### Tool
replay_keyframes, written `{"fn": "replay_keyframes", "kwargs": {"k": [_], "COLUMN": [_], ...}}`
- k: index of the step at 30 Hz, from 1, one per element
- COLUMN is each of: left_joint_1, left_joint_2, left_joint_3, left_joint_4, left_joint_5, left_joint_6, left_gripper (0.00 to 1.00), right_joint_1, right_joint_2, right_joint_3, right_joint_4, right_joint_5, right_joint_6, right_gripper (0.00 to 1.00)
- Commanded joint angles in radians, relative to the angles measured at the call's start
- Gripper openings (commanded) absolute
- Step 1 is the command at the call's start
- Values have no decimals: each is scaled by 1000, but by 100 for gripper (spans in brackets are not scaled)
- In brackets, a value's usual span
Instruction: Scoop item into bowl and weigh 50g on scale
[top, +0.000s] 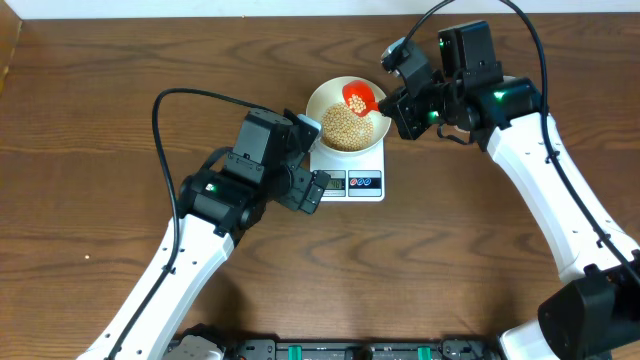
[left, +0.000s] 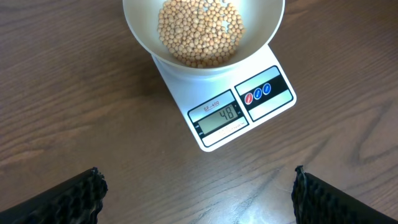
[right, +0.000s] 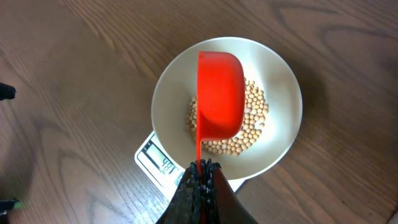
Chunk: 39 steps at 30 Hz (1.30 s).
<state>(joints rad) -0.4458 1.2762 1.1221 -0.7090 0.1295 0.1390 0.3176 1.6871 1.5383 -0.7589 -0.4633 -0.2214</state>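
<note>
The right claw (right: 200, 173) is pressed together on the thin handle of a red scoop (right: 219, 93). The scoop's cup reaches straight out ahead of the claw's fingertips. Directly under that cup sits the white bowl (right: 283, 74), with the tan beans (right: 254, 117) heaped in its middle. Part of the heap is hidden beneath the scoop, and the rest shows to the right of it. I cannot tell whether the scoop touches the beans.

The bowl stands on the scale (right: 155, 160). The scale's display end pokes out from under the bowl's rim, just left of and below the right claw.

The left claw (left: 199, 198) is spread wide and grips nothing, with its two dark fingers (left: 62, 199) well apart above the bare worktop (left: 74, 93). The scale lies ahead of this claw, between the lines of its fingers, with the display end nearest. Its grey display reads 48, and the red and blue buttons sit beside it. The bowl of beans is further ahead, beyond the display.
</note>
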Motion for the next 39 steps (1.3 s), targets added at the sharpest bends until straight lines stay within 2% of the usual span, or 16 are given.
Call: {"fn": "replay_keyframes", "kwargs": {"k": [1, 28, 39], "left_joint_1": [3, 3, 3], "left_joint_2": [-2, -2, -2], "left_joint_3": [-4, -4, -4], "left_joint_4": [-2, -2, -2], "left_joint_5": [5, 5, 5], "left_joint_6": [10, 10, 10], "left_gripper": [97, 97, 97], "right_joint_1": [6, 6, 10], "right_joint_2": [4, 4, 4], "right_joint_3": [12, 12, 12], "right_joint_4": [-5, -19, -11], "right_joint_5": [-14, -14, -21], "right_joint_6": [-63, -231, -186], "right_gripper": [1, 1, 1]}}
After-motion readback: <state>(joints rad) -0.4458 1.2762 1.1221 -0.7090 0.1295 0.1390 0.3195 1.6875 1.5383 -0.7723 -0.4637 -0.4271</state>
